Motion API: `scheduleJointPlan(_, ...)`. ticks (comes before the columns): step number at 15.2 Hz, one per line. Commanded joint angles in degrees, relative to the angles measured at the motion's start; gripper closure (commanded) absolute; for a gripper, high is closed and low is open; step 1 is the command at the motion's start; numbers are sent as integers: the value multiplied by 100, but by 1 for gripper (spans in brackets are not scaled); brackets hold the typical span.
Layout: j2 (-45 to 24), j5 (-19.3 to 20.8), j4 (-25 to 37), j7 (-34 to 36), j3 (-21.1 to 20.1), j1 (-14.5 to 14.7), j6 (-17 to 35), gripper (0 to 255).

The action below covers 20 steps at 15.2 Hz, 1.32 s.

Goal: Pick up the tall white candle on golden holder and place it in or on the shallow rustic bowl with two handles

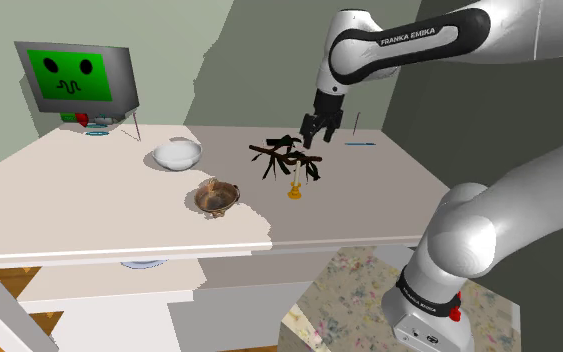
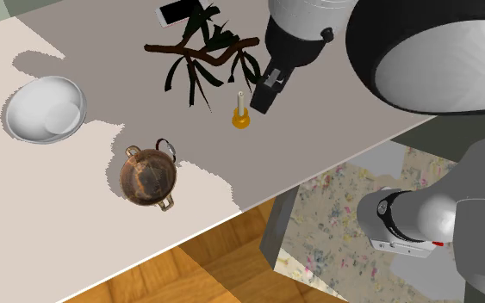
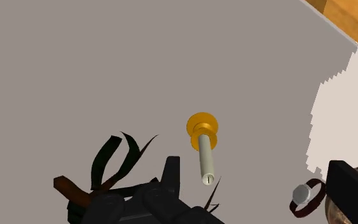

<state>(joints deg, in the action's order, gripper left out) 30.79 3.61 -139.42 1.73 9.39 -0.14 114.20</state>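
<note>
We see the pincer [image 1: 311,137] hanging above the worktop [image 1: 89,215], over the right end of a dark, leafy branch [image 1: 281,158] as the shoulder view has it. In the wrist view its two black fingers [image 3: 171,173] stand wide apart and clasp nothing. The pincer is well open and clear of everything beneath it.

The white candle [image 1: 294,178] stands upright in its golden holder [image 2: 242,120] on the grey, shaded part of the worktop. It is just on the near side of the branch and below the pincer. From the wrist camera we look down along the candle. It lies between the two fingers in the picture, closer to one of them, and touches neither.

The two-handled bowl [image 2: 149,176] is shallow and a coppery brown. It sits to the left of the candle in the shoulder view and a little nearer to us, apart from the candle, where the brighter patch of the worktop begins. A wristwatch with a dark red strap shows close beside the other finger in the wrist view.

Farther left and farther back rests a plain white bowl [image 1: 176,154]. At the far left corner stands a grey monitor [image 1: 74,78] whose green screen bears a drawn face. A flowered surface tops the raised stand at the worktop's near right, beneath the arm.
</note>
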Motion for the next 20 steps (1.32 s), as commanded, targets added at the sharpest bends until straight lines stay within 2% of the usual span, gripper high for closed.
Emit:
scheduleJointPlan(1, -366, 15, -10, -111, 75, 19, 412, 0)
scheduleJointPlan(7, -1578, -50, 168, -501, 304, 79, 1510, 0)
scheduleJointPlan(15, -2044, -143, -48, -591, 357, 104, 2188, 0)
scheduleJointPlan(20, -2044, -143, -48, -591, 357, 103, 2188, 0)
